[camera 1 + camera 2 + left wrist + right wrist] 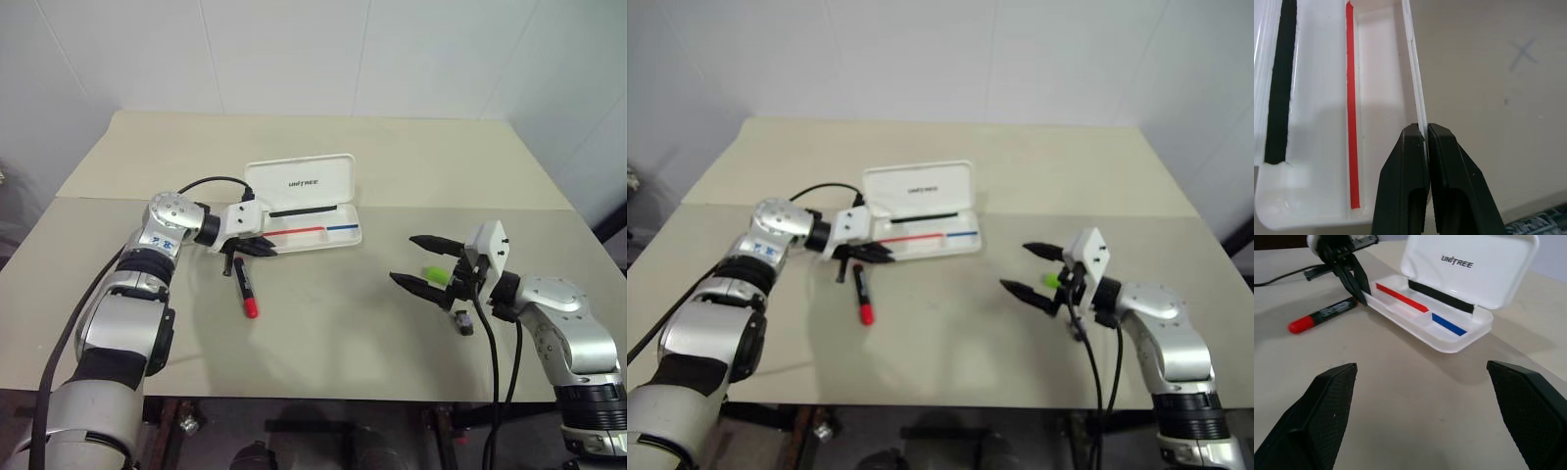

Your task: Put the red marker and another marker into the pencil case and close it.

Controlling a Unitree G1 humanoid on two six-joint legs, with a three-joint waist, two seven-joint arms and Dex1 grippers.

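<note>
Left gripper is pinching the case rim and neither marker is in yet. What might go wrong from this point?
1. The left gripper is shut on the front rim of the open white plastic pencil case; pulling may drag or tip the light case.
2. The red-capped black marker lies right beside that gripper and might be knocked away.
3. The lime-green highlighter sits behind the open right gripper, partly hidden, so a grasp may miss.

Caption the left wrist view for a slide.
Left hand shut on the front wall of the open case, red stripe inside.
</note>
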